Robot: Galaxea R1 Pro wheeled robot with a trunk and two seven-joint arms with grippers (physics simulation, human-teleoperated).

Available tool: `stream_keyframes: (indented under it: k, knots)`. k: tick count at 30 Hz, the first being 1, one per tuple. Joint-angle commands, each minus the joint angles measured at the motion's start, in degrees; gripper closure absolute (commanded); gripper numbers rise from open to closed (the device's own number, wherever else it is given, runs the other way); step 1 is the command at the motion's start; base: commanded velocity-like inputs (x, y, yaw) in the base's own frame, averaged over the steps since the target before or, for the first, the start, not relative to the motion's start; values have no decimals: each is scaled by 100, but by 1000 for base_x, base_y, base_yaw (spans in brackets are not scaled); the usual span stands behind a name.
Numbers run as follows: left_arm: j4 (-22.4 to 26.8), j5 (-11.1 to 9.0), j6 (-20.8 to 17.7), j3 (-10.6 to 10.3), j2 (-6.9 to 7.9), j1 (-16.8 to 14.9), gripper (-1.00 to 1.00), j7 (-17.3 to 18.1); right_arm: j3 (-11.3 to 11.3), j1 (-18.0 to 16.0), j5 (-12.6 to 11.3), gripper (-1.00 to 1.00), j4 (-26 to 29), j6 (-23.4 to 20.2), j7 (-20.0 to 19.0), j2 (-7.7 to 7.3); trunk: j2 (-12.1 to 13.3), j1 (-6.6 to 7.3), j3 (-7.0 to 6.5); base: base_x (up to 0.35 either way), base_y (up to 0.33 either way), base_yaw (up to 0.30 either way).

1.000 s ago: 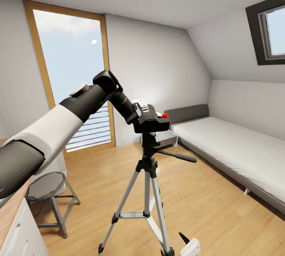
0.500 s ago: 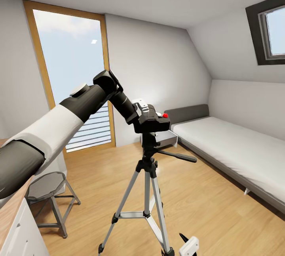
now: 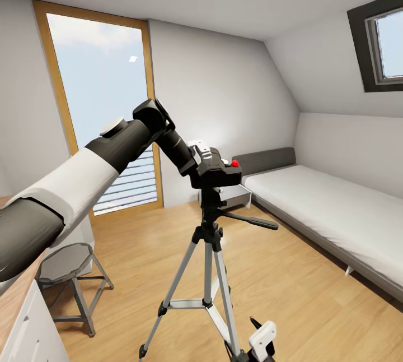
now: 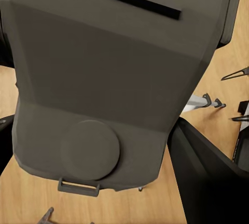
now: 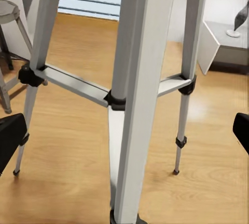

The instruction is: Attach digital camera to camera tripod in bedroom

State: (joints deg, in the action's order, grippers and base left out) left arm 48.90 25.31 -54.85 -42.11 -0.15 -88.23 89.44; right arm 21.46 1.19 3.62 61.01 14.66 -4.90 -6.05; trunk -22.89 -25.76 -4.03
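Our left gripper (image 3: 211, 167) clenched around the digital camera (image 3: 219, 173) atop the camera tripod (image 3: 208, 261), bed (image 3: 336, 210) at 3 o'clock, stool (image 3: 70, 272) at 8 o'clock, our right gripper (image 3: 262, 342) spread apart at 6 o'clock, bare floor (image 3: 291, 295) between tripod and bed.

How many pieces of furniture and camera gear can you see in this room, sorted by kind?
Camera gear: 2 (digital camera, camera tripod)
Seats: 1 (stool)
Beds: 1 (bed)
Desks: 1 (desk)
Small tables: 1 (bedside table)
Total: 6
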Motion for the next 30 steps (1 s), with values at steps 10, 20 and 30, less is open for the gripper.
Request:
stream_keyframes:
  k: [10,20,30]
  knots:
    - [3,62,-60,1,-23,-2,100,56,-1,-77,40,-100,464,-554,-10,1,-3,-2,1,0,0,0]
    - [3,62,-60,1,-43,-2,100,56,-1,-287,34,-100,608,-755,0,36,-3,-2,1,0,0,0]
    - [3,62,-60,1,-46,-2,100,56,-7,-700,20,-100,621,-1178,9,49,-3,-2,1,0,0,0]
